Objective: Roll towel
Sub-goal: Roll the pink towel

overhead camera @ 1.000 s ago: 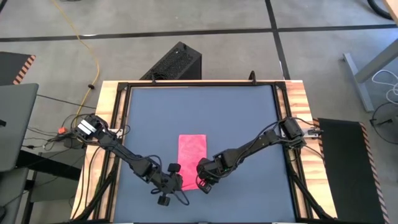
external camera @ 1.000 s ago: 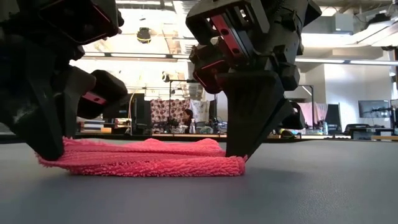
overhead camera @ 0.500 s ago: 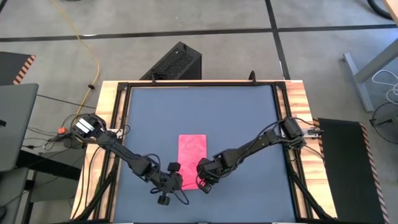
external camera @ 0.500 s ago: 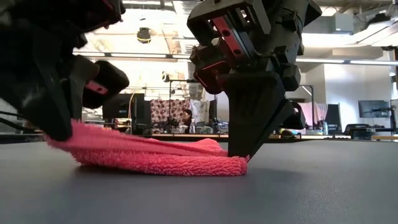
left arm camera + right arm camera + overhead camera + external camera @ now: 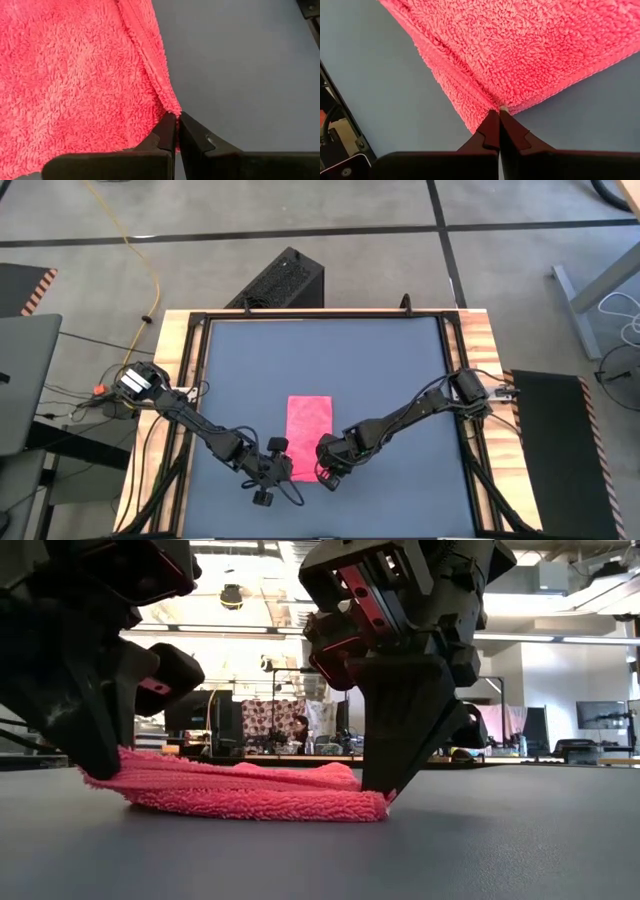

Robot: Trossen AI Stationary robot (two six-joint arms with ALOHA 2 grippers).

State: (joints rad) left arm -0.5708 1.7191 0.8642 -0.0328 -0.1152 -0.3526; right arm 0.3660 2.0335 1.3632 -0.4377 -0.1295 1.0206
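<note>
The pink towel [image 5: 308, 430] lies folded in a long narrow strip on the dark grey mat [image 5: 400, 360], running from the near side toward the far side. Both grippers are at its near end. My left gripper [image 5: 286, 471] is shut on the near left corner, and my right gripper [image 5: 323, 470] is shut on the near right corner. In the low view the towel [image 5: 240, 795] rests on the mat by its middle and right part, while its left corner is held a little above the mat. My left gripper [image 5: 176, 117] pinches the towel's near left corner [image 5: 170, 106] between its two fingertips, slanting down from the left. That corner [image 5: 112, 772] is raised slightly off the mat; the cloth slopes down from it. My right gripper [image 5: 499, 114] pinches the near right corner [image 5: 496, 102] at the hemmed edge between its fingertips, pointing steeply down. That corner [image 5: 378, 802] stays low on the mat.
Bare mat stretches beyond the towel's far end and to both sides. A black box [image 5: 280, 280] stands on the floor past the table's far edge. The wooden table frame [image 5: 175, 340] borders the mat. A laptop [image 5: 20, 380] sits off to the left.
My left gripper has tipped slightly and drawn the towel's near left corner up off the mat; that corner lay flat a second ago and now hangs a little above it. The right corner and my right gripper have stayed in place.
</note>
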